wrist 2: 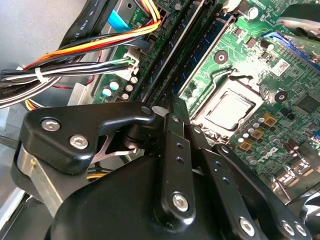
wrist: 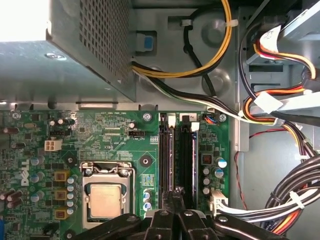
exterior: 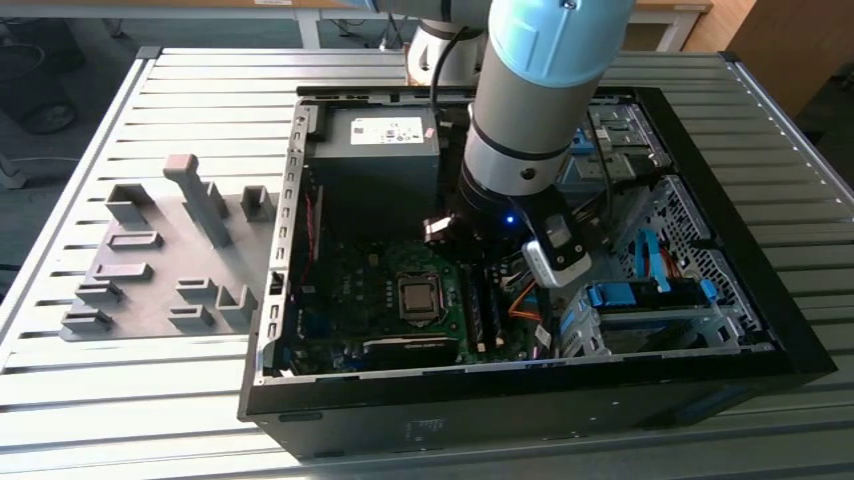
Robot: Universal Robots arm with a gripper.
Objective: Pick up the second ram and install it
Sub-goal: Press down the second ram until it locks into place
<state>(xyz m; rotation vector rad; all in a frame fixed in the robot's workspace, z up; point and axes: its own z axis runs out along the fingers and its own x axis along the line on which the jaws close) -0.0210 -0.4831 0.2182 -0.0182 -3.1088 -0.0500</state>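
Observation:
My gripper (wrist: 176, 191) is down inside the open computer case (exterior: 287, 300), over the green motherboard (wrist: 115, 135). In both wrist views its black fingers (wrist 2: 176, 150) are pressed together with the tips at the near end of the long dark memory slots (wrist: 175, 150). A long dark board that I take for the second ram (wrist: 186, 155) stands in one of these slots, running away from the fingertips. Whether the tips touch it is hidden. In the exterior view the arm's wrist (exterior: 514, 215) partly covers the gripper, but the slots show below it.
The processor socket (wrist: 105, 200) lies beside the slots. Bundles of coloured cables (wrist: 280, 115) run on the slots' other side. The power supply (exterior: 378, 150) and drive cage (exterior: 654, 300) crowd the case. A grey fixture with upright blocks (exterior: 174, 250) sits on the slatted table at the exterior view's left.

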